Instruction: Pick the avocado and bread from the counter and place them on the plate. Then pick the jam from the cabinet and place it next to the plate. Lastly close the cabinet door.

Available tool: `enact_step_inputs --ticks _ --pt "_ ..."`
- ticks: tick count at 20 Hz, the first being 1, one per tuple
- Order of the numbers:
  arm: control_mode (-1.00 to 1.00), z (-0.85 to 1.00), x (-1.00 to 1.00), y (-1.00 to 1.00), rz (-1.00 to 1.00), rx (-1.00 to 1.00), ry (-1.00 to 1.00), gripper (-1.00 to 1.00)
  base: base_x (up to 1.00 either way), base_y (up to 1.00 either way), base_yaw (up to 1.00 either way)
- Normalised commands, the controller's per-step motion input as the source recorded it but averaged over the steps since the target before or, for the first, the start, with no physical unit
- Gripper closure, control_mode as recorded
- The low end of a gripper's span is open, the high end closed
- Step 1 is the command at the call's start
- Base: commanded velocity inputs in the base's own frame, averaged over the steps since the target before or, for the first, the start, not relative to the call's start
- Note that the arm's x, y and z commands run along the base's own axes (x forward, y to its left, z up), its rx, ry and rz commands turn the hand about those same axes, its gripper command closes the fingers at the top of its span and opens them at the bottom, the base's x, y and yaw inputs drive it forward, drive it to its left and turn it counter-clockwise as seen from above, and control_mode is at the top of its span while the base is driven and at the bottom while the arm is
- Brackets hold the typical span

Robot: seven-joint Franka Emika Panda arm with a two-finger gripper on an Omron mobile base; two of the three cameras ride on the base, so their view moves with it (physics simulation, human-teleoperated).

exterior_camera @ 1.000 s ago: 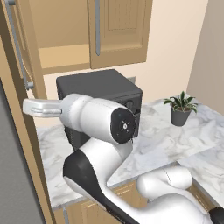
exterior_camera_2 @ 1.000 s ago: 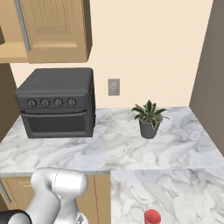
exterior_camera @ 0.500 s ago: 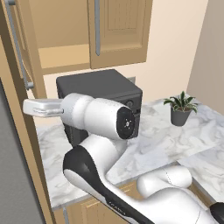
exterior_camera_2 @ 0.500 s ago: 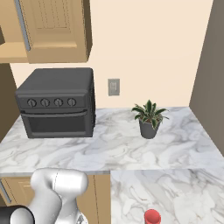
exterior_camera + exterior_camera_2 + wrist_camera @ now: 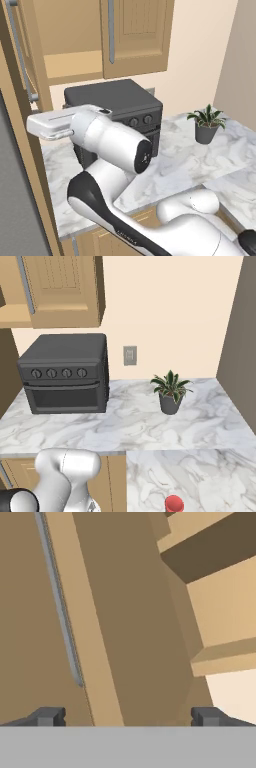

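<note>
Pincer (image 5: 127, 716) spread wide and empty, the arm faces the open cabinet door (image 5: 125, 612), its bar handle (image 5: 60, 607) at eleven o'clock; closing it seemingly remains, calling for a push.

I see the cabinet door (image 5: 20, 95) swung open at my left, light tan wood with a long grey bar handle (image 5: 60, 607). The cabinet (image 5: 75, 45) stands open above the white marble countertop (image 5: 130, 426), its wooden shelf bare where I can see.
</note>
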Motion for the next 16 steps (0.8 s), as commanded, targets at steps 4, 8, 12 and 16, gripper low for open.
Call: enact_step_inputs --ticks 4,8,12,16 --pt "-1.0 0.04 0.0 0.46 0.0 0.0 -0.22 -1.0 0.0 0.0 0.0" --pt "-1.0 0.0 -0.06 0.58 0.0 0.0 -0.16 -1.0 0.0 0.0 0.0" --pt "-1.0 0.0 -0.03 0.73 -0.05 -0.05 -0.11 -1.0 0.0 0.0 0.0" --pt "-1.0 -0.06 0.22 0.69 -0.24 -0.16 -0.01 -1.0 0.0 0.0 0.0"
